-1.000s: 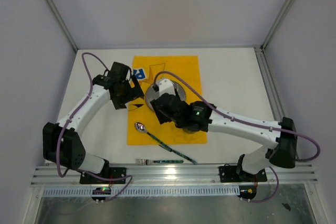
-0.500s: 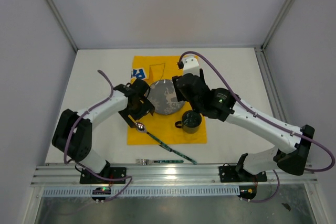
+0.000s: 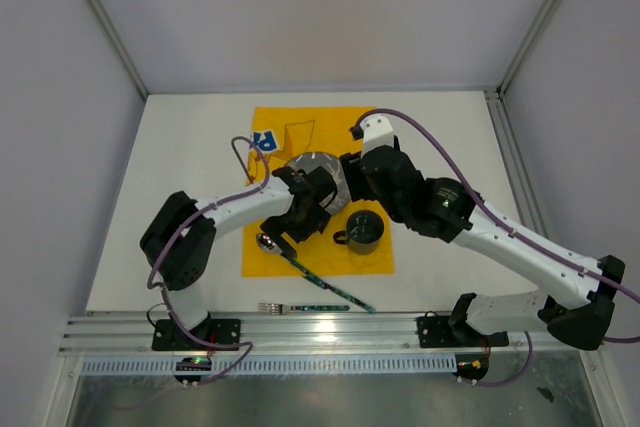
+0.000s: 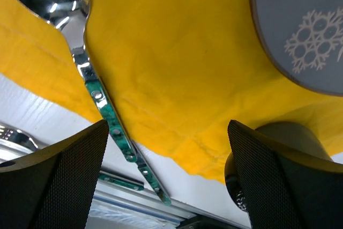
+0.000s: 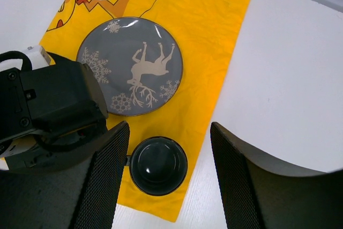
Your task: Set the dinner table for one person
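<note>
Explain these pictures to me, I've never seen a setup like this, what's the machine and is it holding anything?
This is a robot with a left arm and a right arm, bolted to the near edge of a white table. One picture looks down from above. The other two come from cameras on the wrists, so the dark shapes at their lower corners are that arm's own fingers. On the table lies a yellow cloth, bearing a grey plate with a reindeer and a dark mug. A spoon lies partly on the cloth's near edge, a fork close by on bare table. The left gripper hangs low near the spoon, the right gripper above the plate and mug. Both are open; nothing is held.
</note>
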`<state>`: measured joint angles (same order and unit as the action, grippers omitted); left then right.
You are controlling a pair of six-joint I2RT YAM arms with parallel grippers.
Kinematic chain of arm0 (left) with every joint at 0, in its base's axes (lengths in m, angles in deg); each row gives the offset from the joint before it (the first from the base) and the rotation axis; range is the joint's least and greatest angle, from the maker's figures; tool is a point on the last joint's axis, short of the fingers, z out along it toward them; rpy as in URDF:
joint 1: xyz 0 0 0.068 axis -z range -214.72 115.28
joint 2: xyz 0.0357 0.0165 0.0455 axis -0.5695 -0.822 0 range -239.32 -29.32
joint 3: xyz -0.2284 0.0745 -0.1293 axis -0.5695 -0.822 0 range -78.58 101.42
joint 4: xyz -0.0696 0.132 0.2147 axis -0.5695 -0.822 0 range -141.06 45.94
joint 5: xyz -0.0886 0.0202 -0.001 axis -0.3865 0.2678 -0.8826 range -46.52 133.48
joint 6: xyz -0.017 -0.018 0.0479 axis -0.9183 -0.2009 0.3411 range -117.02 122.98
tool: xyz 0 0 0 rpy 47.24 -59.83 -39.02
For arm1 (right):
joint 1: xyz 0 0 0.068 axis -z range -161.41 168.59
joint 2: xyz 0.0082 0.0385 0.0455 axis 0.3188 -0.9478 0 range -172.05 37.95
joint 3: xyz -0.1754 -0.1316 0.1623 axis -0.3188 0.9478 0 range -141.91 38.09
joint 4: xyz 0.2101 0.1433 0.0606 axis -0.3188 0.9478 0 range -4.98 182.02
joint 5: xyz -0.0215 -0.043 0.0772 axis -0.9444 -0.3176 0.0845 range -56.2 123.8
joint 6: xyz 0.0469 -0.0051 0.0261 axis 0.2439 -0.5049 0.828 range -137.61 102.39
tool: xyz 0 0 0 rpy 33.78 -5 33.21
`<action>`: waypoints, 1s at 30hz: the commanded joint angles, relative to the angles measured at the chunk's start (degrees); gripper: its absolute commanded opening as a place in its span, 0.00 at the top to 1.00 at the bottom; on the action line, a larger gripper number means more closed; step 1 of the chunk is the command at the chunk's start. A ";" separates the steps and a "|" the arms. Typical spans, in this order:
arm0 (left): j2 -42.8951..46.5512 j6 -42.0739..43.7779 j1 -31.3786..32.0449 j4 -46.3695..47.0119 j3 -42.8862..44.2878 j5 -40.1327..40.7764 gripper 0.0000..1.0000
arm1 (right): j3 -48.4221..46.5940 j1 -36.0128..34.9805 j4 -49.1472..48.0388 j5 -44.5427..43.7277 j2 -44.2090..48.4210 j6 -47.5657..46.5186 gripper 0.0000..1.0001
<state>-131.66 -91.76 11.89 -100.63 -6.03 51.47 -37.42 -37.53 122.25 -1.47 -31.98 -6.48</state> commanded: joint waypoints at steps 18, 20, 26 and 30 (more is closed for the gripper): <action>7.08 -13.19 5.95 -6.72 -9.19 4.05 0.06 | 1.59 0.31 -1.73 3.01 2.69 3.36 0.34; 5.41 -13.10 6.30 -6.18 -8.57 3.53 0.06 | 1.85 0.31 -1.37 3.01 3.04 3.45 0.34; 2.42 -12.14 6.56 -5.30 -5.32 3.44 0.08 | 3.61 0.31 -0.76 2.66 4.80 3.81 0.34; 0.14 -11.61 7.00 -4.86 -3.74 3.26 0.18 | 4.05 0.31 -0.14 1.52 5.16 2.93 0.34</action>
<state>-130.31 -103.04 18.23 -106.27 -12.17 54.22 -33.94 -37.42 122.47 1.42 -28.11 -3.53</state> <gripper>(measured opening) 0.845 0.661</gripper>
